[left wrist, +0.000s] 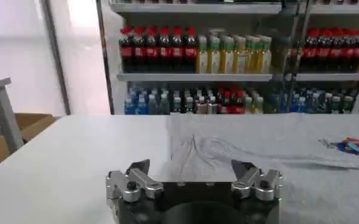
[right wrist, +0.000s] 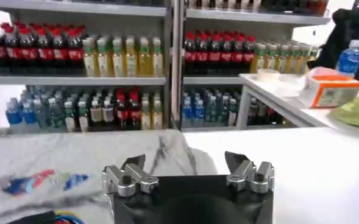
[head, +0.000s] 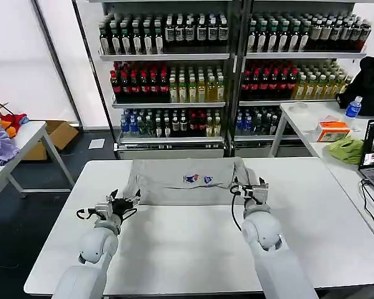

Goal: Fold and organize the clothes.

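One grey shirt (head: 187, 182) lies folded into a wide band across the far half of the white table (head: 193, 249), its small red-and-blue chest print (head: 197, 179) facing up near the middle. The cloth reaches the table's far edge and leaves bare tabletop on both sides, more on the right than on the left; the whole near half of the table is open surface. Two grippers sit at the shirt's near corners. The left gripper (head: 126, 202) is just off the shirt's left near corner, its fingers spread apart and holding nothing; from its wrist camera the left gripper (left wrist: 191, 168) has the grey fabric lying right ahead of it. The right gripper (head: 249, 189) is at the shirt's right end, where the cloth bunches up, and its wrist camera shows the right gripper (right wrist: 185, 163) with fingers parted and empty, the fabric's rounded end just beyond them. Behind the table stand shelves of bottled drinks (head: 174, 81).
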{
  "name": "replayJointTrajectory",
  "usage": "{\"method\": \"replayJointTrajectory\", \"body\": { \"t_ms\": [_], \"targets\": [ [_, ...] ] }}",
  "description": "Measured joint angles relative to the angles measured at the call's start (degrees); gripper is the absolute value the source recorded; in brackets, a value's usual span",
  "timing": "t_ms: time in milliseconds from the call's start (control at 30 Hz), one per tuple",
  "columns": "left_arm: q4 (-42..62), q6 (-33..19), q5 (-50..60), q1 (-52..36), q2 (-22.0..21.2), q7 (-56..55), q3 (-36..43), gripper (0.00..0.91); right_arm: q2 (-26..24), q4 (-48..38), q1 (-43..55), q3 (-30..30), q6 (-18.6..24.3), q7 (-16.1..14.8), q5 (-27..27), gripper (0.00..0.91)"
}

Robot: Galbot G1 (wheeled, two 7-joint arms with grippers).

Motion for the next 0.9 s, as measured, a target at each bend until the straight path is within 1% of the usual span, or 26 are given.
{"method": "replayJointTrajectory", "body": {
  "t_ms": [367, 400, 433, 467, 500, 533, 567, 600, 633, 667, 700, 733, 767, 800, 867, 900],
  "targets": [
    [1.25, 0.39, 0.73, -0.66, -0.09, -0.45, 0.56, 0.907, -0.4, 0.11, -1.74, 1.14, -0.3, -0.12, 0.79, 0.907],
    [1.41, 0.45, 0.75, -0.77, -0.09, -0.46, 0.62, 0.897, -0.31, -0.14, -1.73, 1.18, -0.32, -0.13, 0.86, 0.907],
    [1.57, 0.5, 0.78, -0.87, -0.08, -0.48, 0.65, 0.846, -0.25, -0.4, -1.72, 1.2, -0.34, -0.15, 0.93, 0.907],
    [1.79, 0.58, 0.8, -0.94, -0.08, -0.54, 0.65, 0.695, -0.14, -0.64, -1.71, 1.24, -0.34, -0.14, 1.0, 0.907],
    [1.99, 0.68, 0.81, -0.98, -0.07, -0.6, 0.65, 0.484, -0.05, -0.89, -1.71, 1.27, -0.35, -0.16, 1.06, 0.907],
    [2.16, 0.8, 0.82, -0.99, -0.05, -0.64, 0.64, 0.484, 0.02, -1.19, -1.75, 1.27, -0.36, -0.17, 1.13, 0.907],
    [2.28, 0.92, 0.83, -0.97, -0.02, -0.66, 0.63, 0.343, 0.11, -1.47, -1.79, 1.26, -0.37, -0.14, 1.21, 0.887],
    [2.34, 1.05, 0.83, -0.89, 0.02, -0.69, 0.63, 0.161, 0.2, -1.7, -1.84, 1.25, -0.38, -0.12, 1.29, 0.796],
    [2.37, 1.15, 0.83, -0.8, 0.06, -0.7, 0.63, 0.111, 0.27, -1.98, -1.89, 1.24, -0.38, -0.07, 1.39, 0.725],
    [2.39, 1.27, 0.83, -0.7, 0.12, -0.71, 0.63, 0.071, 0.32, -2.21, -1.95, 1.23, -0.39, -0.01, 1.49, 0.322],
    [2.43, 1.4, 0.84, -0.63, 0.16, -0.74, 0.63, 0.06, 0.34, -2.41, -2.0, 1.23, -0.4, 0.0, 1.58, 0.161],
    [2.44, 1.47, 0.84, -0.57, 0.19, -0.74, 0.66, 0.06, 0.37, -2.58, -2.06, 1.23, -0.4, -0.01, 1.63, 0.131],
    [2.45, 1.48, 0.89, -0.49, 0.24, -0.74, 0.72, 0.06, 0.38, -2.68, -2.2, 1.23, -0.41, -0.03, 1.69, 0.121],
    [2.49, 1.48, 0.99, -0.38, 0.25, -0.75, 0.8, 0.04, 0.39, -2.72, -2.34, 1.24, -0.42, -0.03, 1.77, 0.071],
    [2.51, 1.47, 1.16, -0.15, 0.25, -0.72, 0.97, 0.02, 0.4, -2.82, -2.65, 1.28, -0.43, -0.03, 1.87, 0.0],
    [2.5, 1.46, 1.26, -0.06, 0.24, -0.67, 1.02, 0.01, 0.41, -2.95, -2.76, 1.33, -0.44, -0.01, 1.92, 0.0]
  ]
}}
